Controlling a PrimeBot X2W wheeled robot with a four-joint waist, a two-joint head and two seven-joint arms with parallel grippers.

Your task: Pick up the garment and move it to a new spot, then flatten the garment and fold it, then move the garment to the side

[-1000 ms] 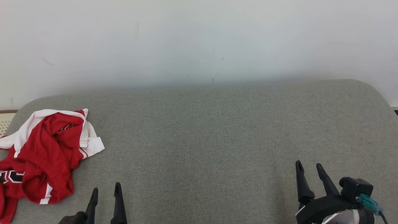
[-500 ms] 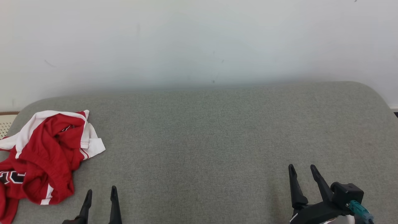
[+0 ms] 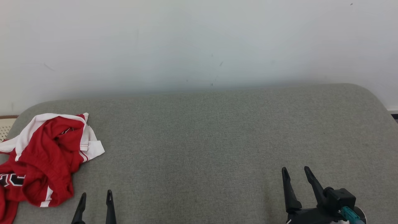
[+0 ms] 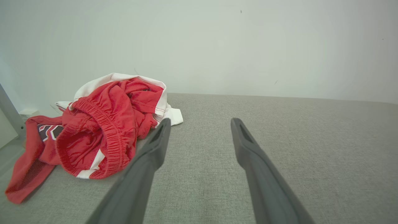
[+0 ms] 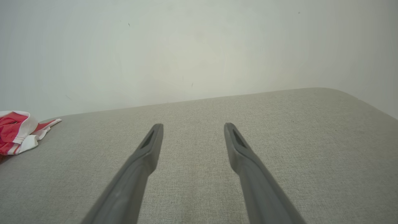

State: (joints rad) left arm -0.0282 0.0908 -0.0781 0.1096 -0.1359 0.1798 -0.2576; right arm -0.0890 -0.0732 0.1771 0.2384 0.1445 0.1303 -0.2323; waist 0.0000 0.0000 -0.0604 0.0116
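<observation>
Garment (image 3: 43, 158) lies crumpled at lower left, untouched, because the left gripper (image 3: 96, 193) beside it and the right gripper (image 3: 295, 169) at lower right both stand spread and empty.

The right tool (image 5: 193, 125) hangs spread and empty over the grey fabric table (image 5: 311, 140); the red-and-white garment (image 5: 15, 132) lies crumpled at nine o'clock, white wall (image 5: 199, 46) at twelve.

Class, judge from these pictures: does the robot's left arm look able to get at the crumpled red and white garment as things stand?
Probably yes. The left gripper is open and empty, the garment lies just to its left on the grey surface, and nothing stands between them.
</observation>
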